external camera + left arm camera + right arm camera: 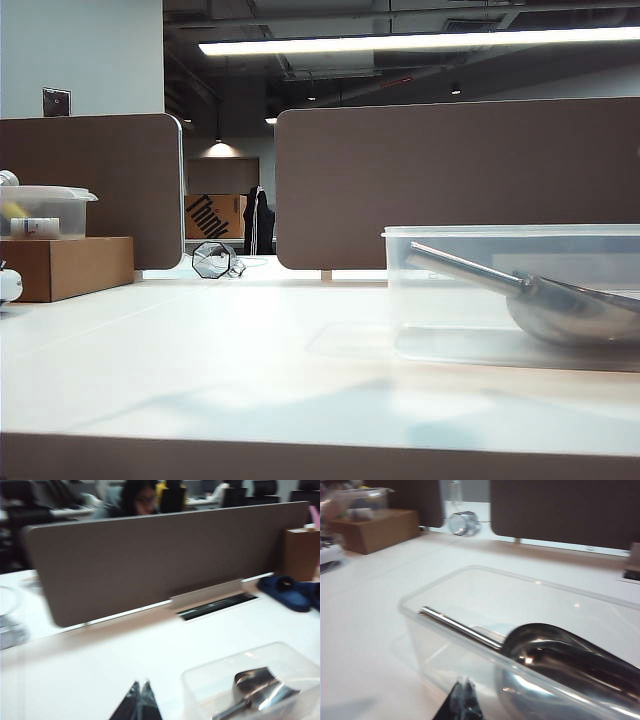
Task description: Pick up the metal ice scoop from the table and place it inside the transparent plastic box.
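Metal ice scoop [570, 305] inside transparent plastic box [450, 300]

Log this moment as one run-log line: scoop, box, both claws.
metal ice scoop: inside transparent plastic box, handle propped toward rim | left claw: shut, empty, beside box | right claw: shut, empty, near box

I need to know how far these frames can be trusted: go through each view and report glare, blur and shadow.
Exterior view: sharp, ceiling strip light blown out, soft shadows on the table. Left wrist view: smeared by motion blur, left gripper shut, metal ice scoop streaked with glare. Right wrist view: mildly soft, highlights on the scoop's bowl and on the transparent plastic box, right gripper dark and indistinct.
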Controlling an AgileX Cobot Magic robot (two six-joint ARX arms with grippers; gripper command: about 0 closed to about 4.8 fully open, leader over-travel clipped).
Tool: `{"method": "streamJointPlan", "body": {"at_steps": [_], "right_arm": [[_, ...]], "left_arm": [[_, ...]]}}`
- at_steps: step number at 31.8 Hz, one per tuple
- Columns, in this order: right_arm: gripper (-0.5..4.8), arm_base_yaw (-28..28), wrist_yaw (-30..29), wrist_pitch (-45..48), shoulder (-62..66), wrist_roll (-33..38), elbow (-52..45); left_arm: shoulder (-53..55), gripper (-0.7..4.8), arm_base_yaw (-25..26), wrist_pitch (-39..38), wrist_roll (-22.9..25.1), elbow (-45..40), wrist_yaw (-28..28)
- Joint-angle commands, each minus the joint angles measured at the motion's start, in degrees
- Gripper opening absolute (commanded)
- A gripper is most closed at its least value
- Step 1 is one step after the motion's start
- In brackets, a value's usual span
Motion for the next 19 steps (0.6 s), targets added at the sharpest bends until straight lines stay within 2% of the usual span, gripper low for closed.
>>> {"method": "streamJointPlan", "body": {"at_steps": [1, 3, 6, 11, 14, 17, 19], "right_arm": [[-0.01, -4.1, -0.1, 0.6, 0.3, 0.0, 0.0], [-0.01, -6.4, 0.0, 0.6, 0.3, 0.0, 0.0], [-0.01, -9.2, 0.3, 0.6, 0.3, 0.0, 0.0], [-0.01, -11.3, 0.3, 0.6, 0.2, 0.0, 0.0], [-0.01, -12.7, 0.1, 0.6, 0.0, 0.0, 0.0], [-0.01, -15.0, 0.2, 0.6, -0.1, 0.0, 0.0], [-0.01, -17.0, 0.1, 0.6, -0.1, 0.0, 0.0]], "left_arm": [[-4.7, -0.05, -12.4, -11.4, 0.3, -0.1, -20.6], [-7.0, -0.05, -21.5, -16.9, -1.4, -0.3, -30.1], [-8.9, -0.05, -33.8, -23.6, -5.7, -1.0, -41.1], [-9.4, -0.05, -50.5, -32.1, -14.4, -1.8, -56.6], [-9.4, -0.05, -59.5, -37.2, -22.8, -1.8, -61.5], [-9.4, -0.05, -66.8, -41.4, -29.2, -1.8, -63.6], [-8.6, -0.05, -65.9, -42.2, -31.6, -2.2, -60.1]]}}
